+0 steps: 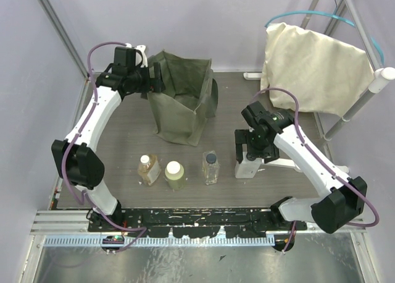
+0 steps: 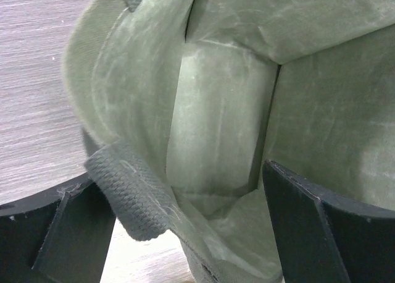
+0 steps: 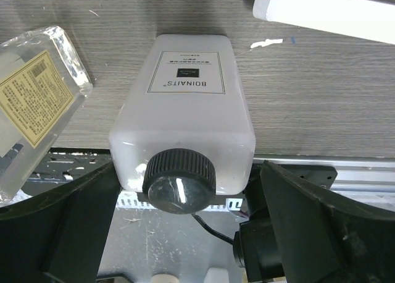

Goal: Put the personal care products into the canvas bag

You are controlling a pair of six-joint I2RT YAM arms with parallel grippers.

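Observation:
The olive-green canvas bag (image 1: 179, 107) stands open at the back middle of the table. My left gripper (image 1: 154, 78) is open at its left rim; in the left wrist view my gripper (image 2: 185, 178) straddles the bag's rim and a grey strap handle (image 2: 133, 199). Four bottles stand in a row at the front: amber (image 1: 148, 170), yellow-green (image 1: 175, 175), clear (image 1: 211, 167) and white (image 1: 245, 167). My right gripper (image 1: 247, 148) is open and straddles the white bottle (image 3: 185, 110) closely, its dark cap (image 3: 179, 179) between my fingers. The clear bottle (image 3: 31, 97) is beside it.
A cream cloth sack (image 1: 315, 60) hangs on a white tube rack (image 1: 378, 78) at the back right; the rack's foot tube (image 3: 321, 11) lies on the table just beyond the white bottle. Pale lavender walls enclose the table. A metal rail (image 1: 197, 227) runs along the front edge.

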